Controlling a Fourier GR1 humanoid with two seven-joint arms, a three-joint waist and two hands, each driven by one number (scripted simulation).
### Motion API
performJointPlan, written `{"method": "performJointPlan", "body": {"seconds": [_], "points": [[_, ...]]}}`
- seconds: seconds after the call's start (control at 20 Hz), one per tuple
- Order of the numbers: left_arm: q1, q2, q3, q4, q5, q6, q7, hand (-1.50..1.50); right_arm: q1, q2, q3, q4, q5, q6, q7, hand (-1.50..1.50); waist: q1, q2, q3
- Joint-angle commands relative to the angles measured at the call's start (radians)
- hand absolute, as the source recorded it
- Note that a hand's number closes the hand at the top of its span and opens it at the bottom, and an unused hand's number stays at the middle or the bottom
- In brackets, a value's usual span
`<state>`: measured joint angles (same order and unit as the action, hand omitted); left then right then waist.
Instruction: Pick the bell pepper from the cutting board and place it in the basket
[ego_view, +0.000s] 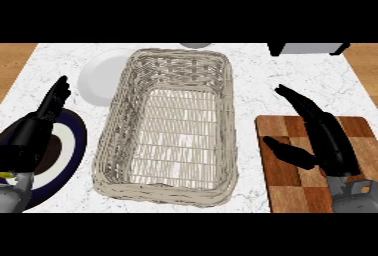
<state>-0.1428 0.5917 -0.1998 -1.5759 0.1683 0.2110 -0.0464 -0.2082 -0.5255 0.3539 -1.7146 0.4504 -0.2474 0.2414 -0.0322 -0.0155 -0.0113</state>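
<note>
A wicker basket (118, 117) lies lengthwise in the middle of the white counter, and its inside holds nothing I can see. The checkered wooden cutting board (284, 187) sits to its right at the front. My right hand (328, 145) hovers over the board, open, with straight fingers pointing away toward the far left and the thumb spread toward the basket. No bell pepper shows anywhere; the hand covers part of the board. My left hand (37, 127) is open at the left edge, fingers up.
A dark blue plate with a white ring (70, 145) lies under my left hand. A white plate (100, 75) is partly tucked behind the basket's far left corner. A black-and-white appliance (306, 48) stands at the back right.
</note>
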Motion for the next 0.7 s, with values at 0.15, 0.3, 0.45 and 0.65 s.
{"method": "performJointPlan", "body": {"seconds": [0.15,0.3,0.45,0.65], "points": [[-0.020,-0.001,-0.005,0.030,-0.011,-0.013,-0.003,0.00,-0.117,-0.285,0.085,-0.073,0.094,0.440,0.309,-1.50,0.012,0.003,-0.005],[-0.046,-0.016,-0.006,0.024,-0.002,-0.013,0.015,0.00,-0.171,-0.344,0.089,-0.119,-0.017,0.667,0.405,-1.50,0.019,0.006,0.000],[-0.058,-0.015,0.008,0.052,-0.001,-0.024,0.003,0.00,-0.254,-0.336,0.069,-0.143,-0.146,0.850,0.558,-1.50,0.033,0.013,0.002],[-0.072,-0.016,0.011,0.012,-0.012,-0.019,0.049,0.00,-0.313,-0.334,0.014,-0.189,-0.327,1.027,0.744,-1.50,0.033,0.010,0.008]]}}
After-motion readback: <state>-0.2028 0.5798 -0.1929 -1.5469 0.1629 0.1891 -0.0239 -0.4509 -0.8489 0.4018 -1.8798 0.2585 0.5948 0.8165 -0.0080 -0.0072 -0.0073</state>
